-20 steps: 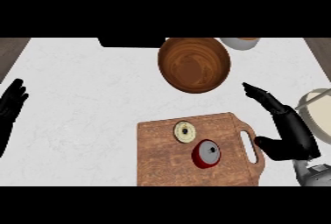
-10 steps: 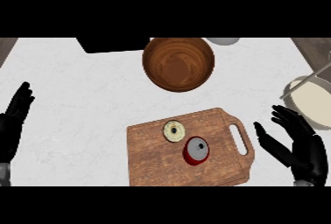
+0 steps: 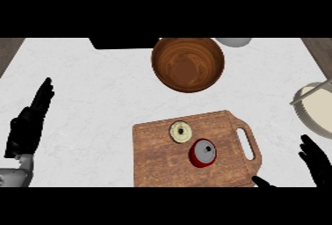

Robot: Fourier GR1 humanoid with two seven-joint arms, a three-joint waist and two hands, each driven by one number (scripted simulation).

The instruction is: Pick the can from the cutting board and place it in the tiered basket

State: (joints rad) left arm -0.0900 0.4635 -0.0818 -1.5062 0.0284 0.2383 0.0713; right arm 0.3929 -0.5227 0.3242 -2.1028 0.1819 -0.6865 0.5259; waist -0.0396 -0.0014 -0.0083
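Note:
A red can (image 3: pixel 203 153) with a grey top stands upright on the brown wooden cutting board (image 3: pixel 156 167), right of its middle. A small cream round object (image 3: pixel 180 131) lies on the board just up and left of the can. My right hand (image 3: pixel 317 164) is open at the lower right, right of the board's handle slot (image 3: pixel 246 143) and apart from the can, partly cut off by the edge. My left hand (image 3: pixel 29 123) rests open at the far left, fingers up. Part of the cream tiered basket (image 3: pixel 315 110) with a pale frame shows at the right edge.
A large wooden bowl (image 3: pixel 188 63) sits behind the board. A black object (image 3: pixel 123 42) and a pale rounded thing (image 3: pixel 233 41) lie along the counter's far edge. White counter (image 3: pixel 97 88) spreads between my left hand and the board.
My right hand has drawn back from the board's handle toward the lower right corner. The board and bowl now show further right in the view. The can keeps its place on the board.

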